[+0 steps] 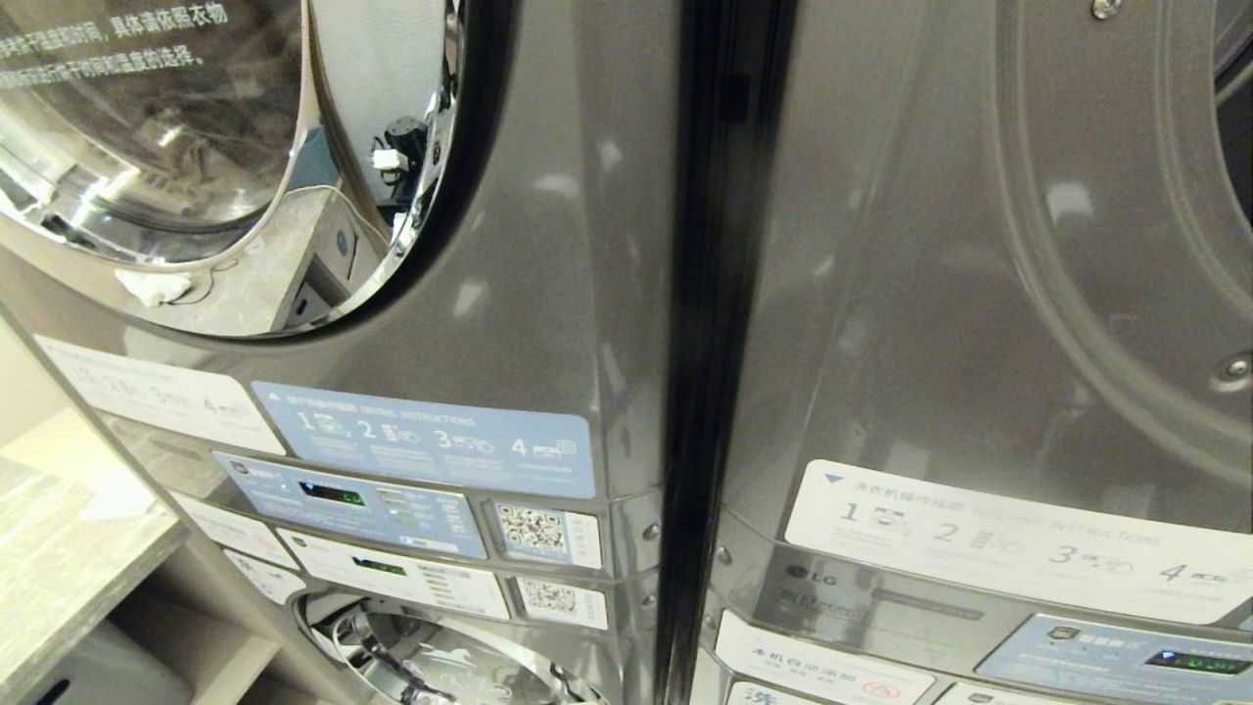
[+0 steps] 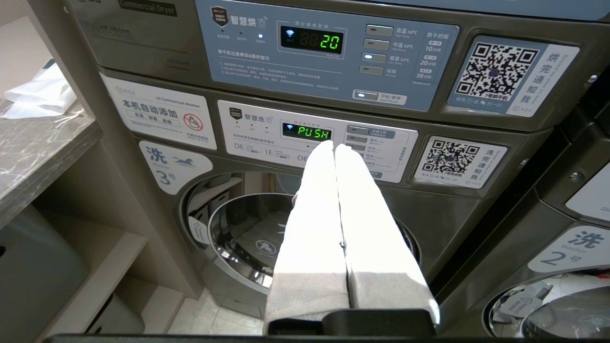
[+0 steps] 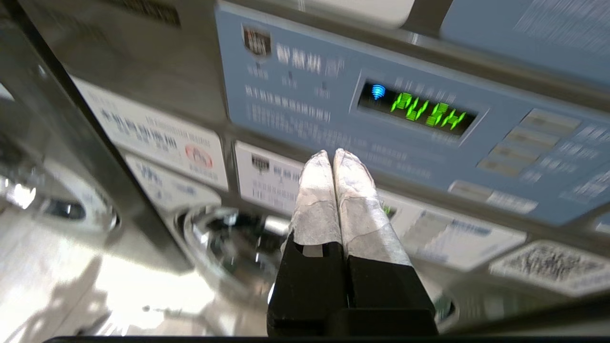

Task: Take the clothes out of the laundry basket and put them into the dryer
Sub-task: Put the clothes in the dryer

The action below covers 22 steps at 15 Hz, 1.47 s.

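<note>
White-wrapped fingers (image 2: pixel 333 200) of left gripper (image 2: pixel 334 148) pressed together, empty, mid-frame before washer door (image 2: pixel 248 228). Right gripper (image 3: pixel 332 155) likewise closed, empty, below dryer panel (image 3: pixel 405 109). Dryer door (image 1: pixel 196 127) upper left. No basket or clothes visible; probably pre-grasp, locating basket next.

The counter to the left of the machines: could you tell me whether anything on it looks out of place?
Yes, mildly. A crumpled white cloth or sheet lies loose on the grey marble-patterned counter in the left wrist view, with thin white strings trailing from it. It looks simply dropped there rather than folded. Nothing appears spilled or damaged.
</note>
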{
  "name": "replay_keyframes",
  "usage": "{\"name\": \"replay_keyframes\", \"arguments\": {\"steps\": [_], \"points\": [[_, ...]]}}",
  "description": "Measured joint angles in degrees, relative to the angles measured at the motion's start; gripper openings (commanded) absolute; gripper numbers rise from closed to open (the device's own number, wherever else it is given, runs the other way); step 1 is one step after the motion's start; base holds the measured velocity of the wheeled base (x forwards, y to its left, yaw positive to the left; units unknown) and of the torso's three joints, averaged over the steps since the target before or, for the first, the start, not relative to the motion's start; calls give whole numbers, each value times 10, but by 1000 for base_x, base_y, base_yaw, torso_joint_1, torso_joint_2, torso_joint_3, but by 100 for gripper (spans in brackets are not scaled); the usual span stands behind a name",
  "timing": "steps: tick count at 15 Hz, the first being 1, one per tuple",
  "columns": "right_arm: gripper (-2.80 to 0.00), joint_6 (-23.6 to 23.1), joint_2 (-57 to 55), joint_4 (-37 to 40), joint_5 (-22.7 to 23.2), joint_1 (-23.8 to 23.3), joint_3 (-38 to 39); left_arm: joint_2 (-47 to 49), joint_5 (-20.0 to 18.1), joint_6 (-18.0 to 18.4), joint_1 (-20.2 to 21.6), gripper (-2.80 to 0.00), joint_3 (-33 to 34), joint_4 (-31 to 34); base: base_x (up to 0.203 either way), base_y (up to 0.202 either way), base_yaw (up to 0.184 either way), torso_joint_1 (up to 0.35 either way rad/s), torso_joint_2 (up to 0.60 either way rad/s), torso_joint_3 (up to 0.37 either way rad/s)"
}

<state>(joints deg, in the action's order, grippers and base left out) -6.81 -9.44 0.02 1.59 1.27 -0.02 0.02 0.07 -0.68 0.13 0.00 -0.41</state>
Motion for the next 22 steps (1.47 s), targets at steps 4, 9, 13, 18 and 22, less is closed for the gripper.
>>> {"name": "replay_keyframes", "arguments": {"steps": [4,9,13,18,22], "points": [[-280,12,74,0,-1,-9,0,0,0,0,0,-280,0,0,0,0,0,0,0,0],[-280,15,92,2,-3,-10,0,0,0,0,0,-280,0,0,0,0,0,0,0,0],[-280,13,93,2,-2,-10,0,0,0,0,0,-280,0,0,0,0,0,0,0,0],[-280,16,93,2,-2,-10,0,0,0,0,0,-280,0,0,0,0,0,0,0,0],[-280,25,93,2,-3,-10,0,0,0,0,0,-280,0,0,0,0,0,0,0,0]]}}
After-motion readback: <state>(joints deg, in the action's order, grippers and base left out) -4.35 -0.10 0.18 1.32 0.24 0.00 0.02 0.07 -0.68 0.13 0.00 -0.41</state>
